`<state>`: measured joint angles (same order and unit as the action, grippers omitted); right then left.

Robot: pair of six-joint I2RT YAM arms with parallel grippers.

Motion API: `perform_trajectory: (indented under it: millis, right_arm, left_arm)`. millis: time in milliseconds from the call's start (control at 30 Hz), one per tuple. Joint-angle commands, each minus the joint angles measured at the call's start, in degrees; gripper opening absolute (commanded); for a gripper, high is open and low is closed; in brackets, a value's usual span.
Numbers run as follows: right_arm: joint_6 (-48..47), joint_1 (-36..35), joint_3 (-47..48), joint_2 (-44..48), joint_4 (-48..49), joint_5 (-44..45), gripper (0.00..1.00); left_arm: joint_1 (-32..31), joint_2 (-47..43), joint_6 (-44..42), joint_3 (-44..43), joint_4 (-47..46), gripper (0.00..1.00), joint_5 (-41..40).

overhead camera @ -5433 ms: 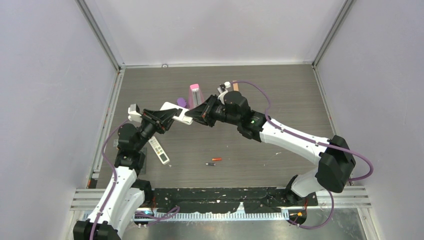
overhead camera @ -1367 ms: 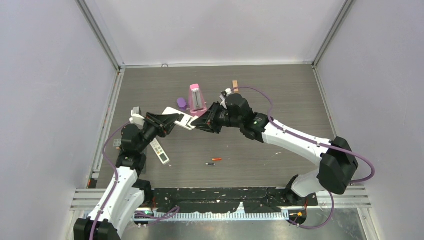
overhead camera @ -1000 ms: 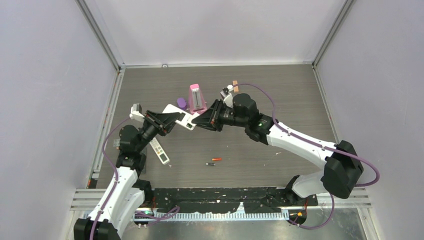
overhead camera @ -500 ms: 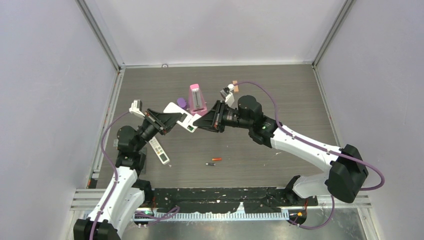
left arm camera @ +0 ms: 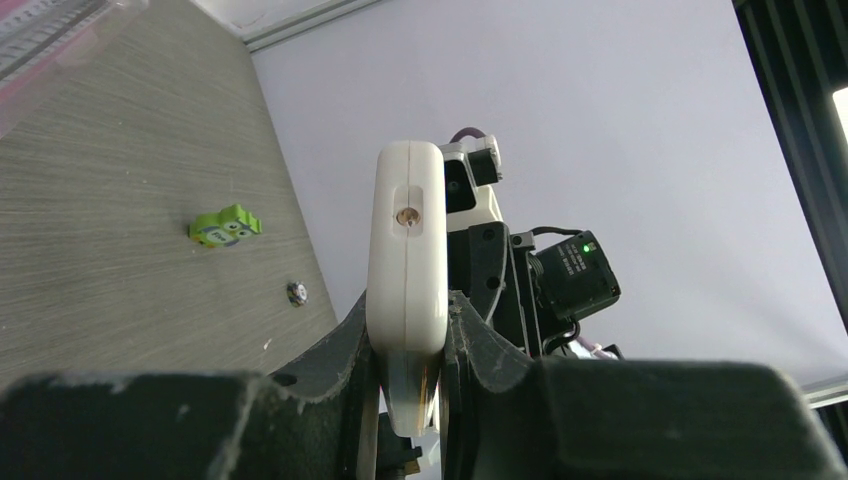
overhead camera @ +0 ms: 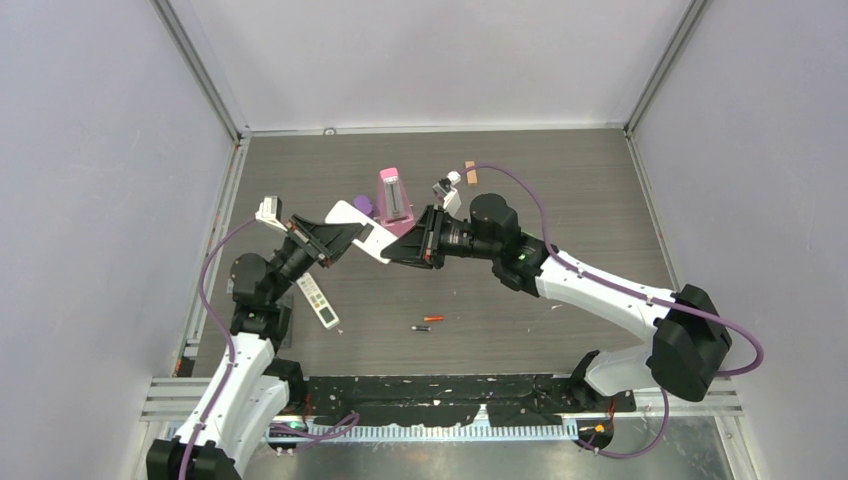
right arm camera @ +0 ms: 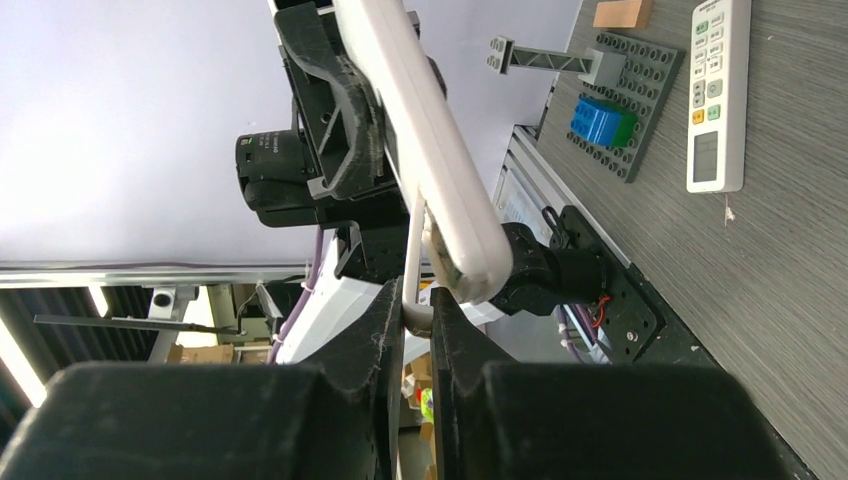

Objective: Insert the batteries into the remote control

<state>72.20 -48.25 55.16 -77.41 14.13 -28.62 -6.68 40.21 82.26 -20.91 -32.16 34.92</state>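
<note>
Left fingers (left arm camera: 335, 350) tight on white remote (left arm camera: 405, 250), right fingers (right arm camera: 375, 330) tight on its cover (right arm camera: 412, 260)

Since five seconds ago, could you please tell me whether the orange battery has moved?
No: the orange battery lies at the same spot, right of the small remote on the table.

Robotics lab test cell, probably: plain lavender walls (overhead camera: 100, 200), aluminium frame posts (overhead camera: 205, 75), wood-grain table (overhead camera: 560, 190), black tape (overhead camera: 440, 388) at near edge.
</note>
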Motion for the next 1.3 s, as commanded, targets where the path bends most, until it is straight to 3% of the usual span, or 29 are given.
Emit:
perform_trajectory:
  millis: [0, 467, 767, 1267]
  right_arm:
    - [-1.08, -0.40, -0.44, -0.07, 1.76, -0.05, 0.05]
    - [-1.32, -0.36, -0.52, -0.50, 0.60, 2.85, 0.05]
    - [1.29, -0.38, -1.64, -1.32, 5.33, 3.94, 0.05]
    - [-3.74, -0.38, 0.85, -1.23, -1.18, 5.19, 0.05]
  left_arm:
    - [0.07, -0.83, 0.13, -3.11, -5.34, 0.00, 0.85]
    - [0.01, 0.26, 1.84, -3.11, -7.08, 0.00, 1.48]
    - [-0.02, 0.63, 4.78, -2.15, -7.91, 0.00, 0.94]
    - [0.07, 0.51, 6.61, -1.16, -6.75, 0.00, -1.18]
